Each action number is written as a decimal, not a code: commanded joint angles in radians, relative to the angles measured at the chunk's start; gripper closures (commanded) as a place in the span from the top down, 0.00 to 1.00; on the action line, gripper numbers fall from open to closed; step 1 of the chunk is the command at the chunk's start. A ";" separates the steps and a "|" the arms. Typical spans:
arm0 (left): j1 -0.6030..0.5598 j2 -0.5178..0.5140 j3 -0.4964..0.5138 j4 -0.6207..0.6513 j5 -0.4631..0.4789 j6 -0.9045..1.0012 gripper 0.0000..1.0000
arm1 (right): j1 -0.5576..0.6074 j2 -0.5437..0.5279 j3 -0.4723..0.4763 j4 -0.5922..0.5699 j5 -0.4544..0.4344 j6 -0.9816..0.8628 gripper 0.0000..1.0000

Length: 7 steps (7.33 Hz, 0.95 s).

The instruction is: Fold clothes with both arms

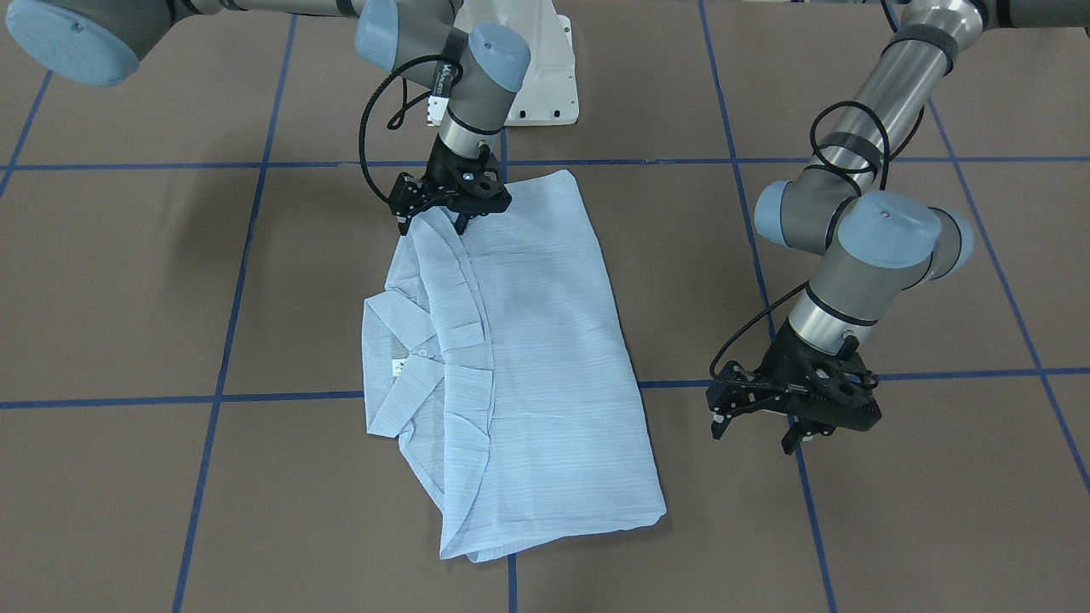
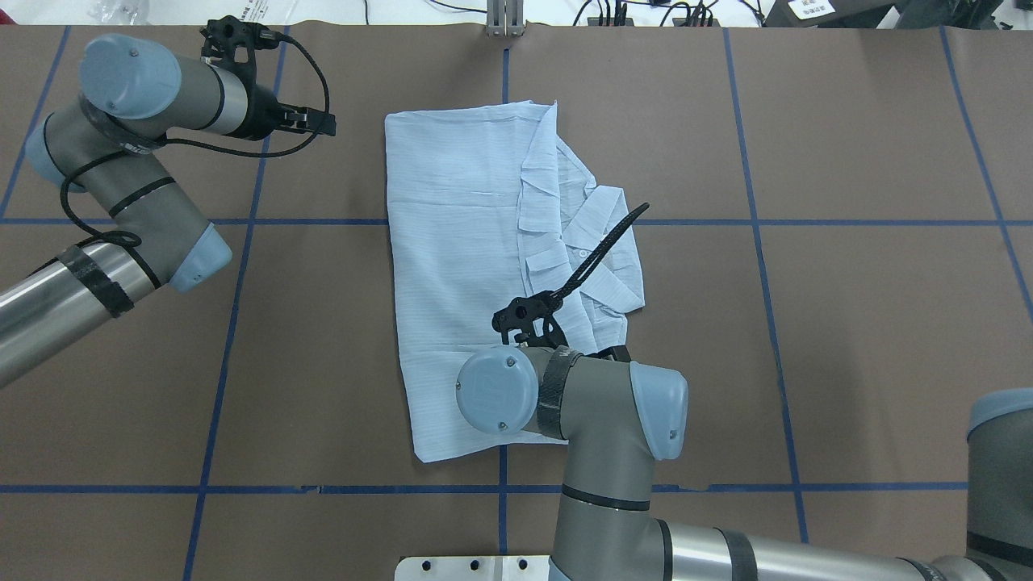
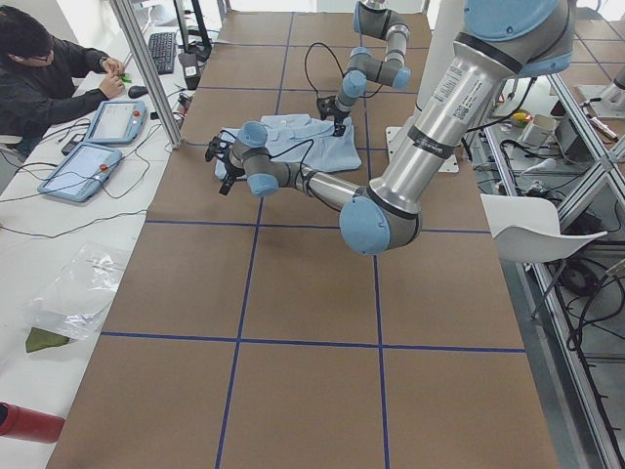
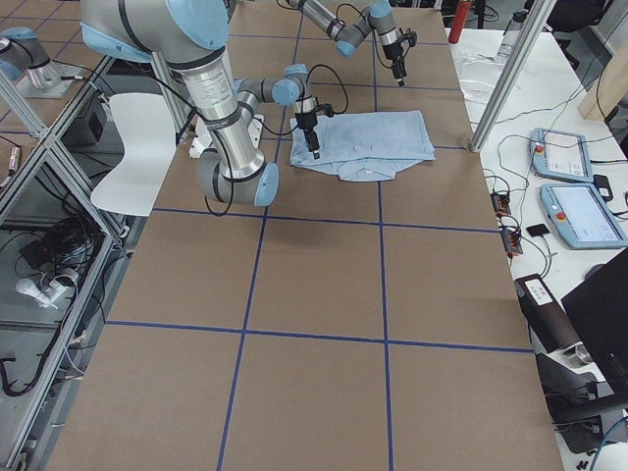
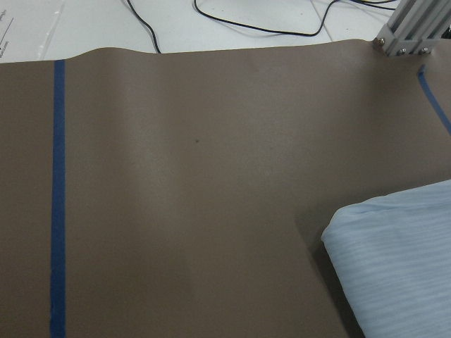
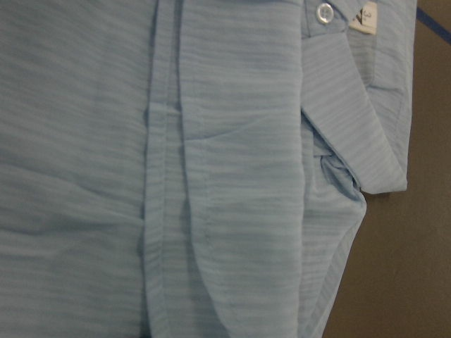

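The light blue striped shirt [image 1: 545,340] [image 2: 460,242] lies flat on the brown table, folded into a rough rectangle. Its collar [image 1: 409,358] and a white button [image 6: 324,13] are on my right side. My right gripper [image 1: 433,225] stands open over the shirt's corner nearest the robot base, fingertips at the cloth; the overhead view hides them under the wrist. The right wrist view is filled with cloth [image 6: 106,176]. My left gripper [image 1: 753,434] [image 2: 324,123] hangs open and empty above bare table, off the shirt's left edge. The left wrist view catches only a shirt corner [image 5: 402,253].
Blue tape lines [image 2: 242,222] grid the brown table. The white pedestal base [image 1: 545,77] stands just behind the shirt. An aluminium post [image 5: 416,28] and cables edge the far side. A seated person [image 3: 49,68] and two tablets [image 4: 564,157] are beside the table.
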 commanded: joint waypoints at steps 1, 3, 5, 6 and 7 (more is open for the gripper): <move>0.004 0.000 0.000 0.000 0.000 0.000 1.00 | 0.001 -0.012 0.002 -0.014 0.002 -0.014 1.00; 0.007 0.000 0.000 0.000 0.000 0.000 1.00 | 0.031 -0.023 0.011 -0.022 0.003 -0.021 1.00; 0.013 0.000 0.000 0.000 0.000 0.000 1.00 | 0.063 -0.050 0.041 -0.022 0.005 -0.054 1.00; 0.019 0.000 0.000 0.000 0.002 0.000 1.00 | 0.079 -0.055 0.046 -0.022 0.008 -0.064 1.00; 0.021 -0.002 0.000 0.000 0.002 -0.008 1.00 | 0.090 -0.055 0.046 -0.021 0.008 -0.066 1.00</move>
